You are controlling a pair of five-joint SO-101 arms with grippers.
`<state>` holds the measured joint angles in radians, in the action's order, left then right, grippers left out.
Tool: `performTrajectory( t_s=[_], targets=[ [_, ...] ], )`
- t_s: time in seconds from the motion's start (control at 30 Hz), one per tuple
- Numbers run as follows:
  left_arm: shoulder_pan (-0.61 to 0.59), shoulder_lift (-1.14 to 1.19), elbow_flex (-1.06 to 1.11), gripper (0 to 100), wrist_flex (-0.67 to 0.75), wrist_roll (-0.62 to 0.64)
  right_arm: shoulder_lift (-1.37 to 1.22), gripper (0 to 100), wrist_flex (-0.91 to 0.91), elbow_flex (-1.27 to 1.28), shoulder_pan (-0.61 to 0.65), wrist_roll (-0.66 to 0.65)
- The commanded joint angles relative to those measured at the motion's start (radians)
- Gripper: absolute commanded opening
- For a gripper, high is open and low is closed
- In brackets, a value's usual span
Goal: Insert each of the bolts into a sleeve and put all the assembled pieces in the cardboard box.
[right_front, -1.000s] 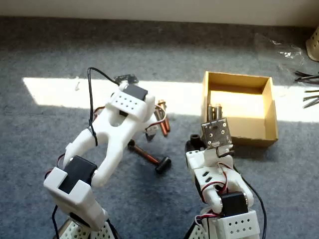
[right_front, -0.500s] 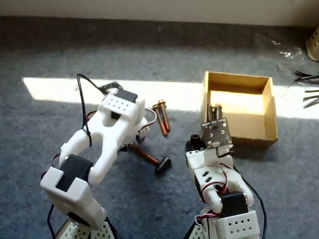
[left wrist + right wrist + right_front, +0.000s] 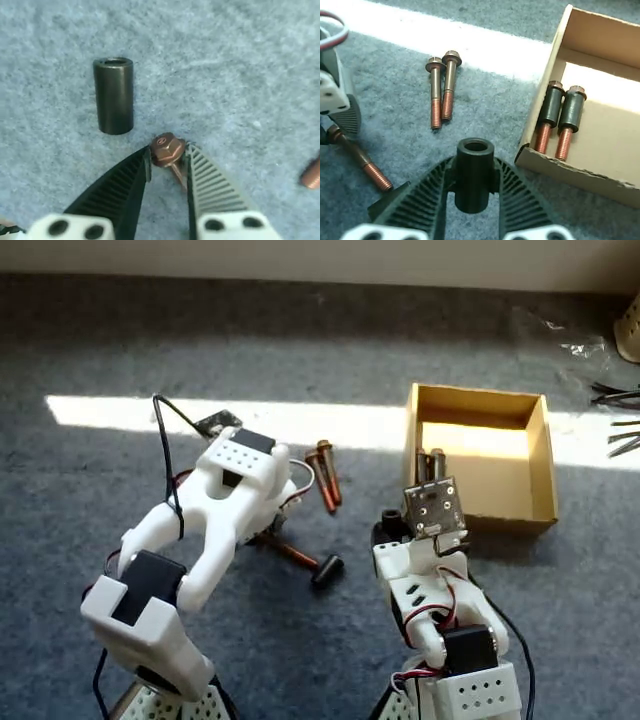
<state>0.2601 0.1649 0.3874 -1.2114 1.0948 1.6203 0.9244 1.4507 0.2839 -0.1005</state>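
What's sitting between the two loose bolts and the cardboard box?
Nothing: the high view shows bare carpet between the two loose bolts and the cardboard box, and the right wrist view agrees.

Bright sun band across carpet [image 3: 110, 415] — elsewhere dim, seemingly shaded.

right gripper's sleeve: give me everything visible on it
The sleeve is a short, dark, matte tube that looks like metal. Its open end faces up, and the bore is empty, with no bolt in it. The right gripper clamps it between ribbed black fingers, and the sleeve stands upright across their tips, its open end poking up above them. Grey carpet lies beyond it. The bolt on the carpet nearby does not touch it.
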Motion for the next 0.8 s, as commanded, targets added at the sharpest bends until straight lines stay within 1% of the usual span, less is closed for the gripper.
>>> performTrajectory(
  t_s=[0.0, 0.17, 0.3, 0.77],
  targets=[
    [-0.016, -0.045, 0.022, 1, 0.068, 0.006, 0.01, 0.5, -0.035, -0.008, 0.004, -0.012],
    [-0.016, -0.045, 0.088, 2, 0.172, 0.005, 0.01, 0.5, -0.035, -0.008, 0.004, -0.014],
    [-0.013, -0.045, 0.122, 2, 0.226, 0.005, 0.01, 0.5, -0.035, -0.01, 0.004, -0.014],
    [-0.016, -0.058, 0.117, 3, 0.229, 0.003, 0.01, 0.5, -0.035, -0.008, 0.004, -0.049]
  ],
)
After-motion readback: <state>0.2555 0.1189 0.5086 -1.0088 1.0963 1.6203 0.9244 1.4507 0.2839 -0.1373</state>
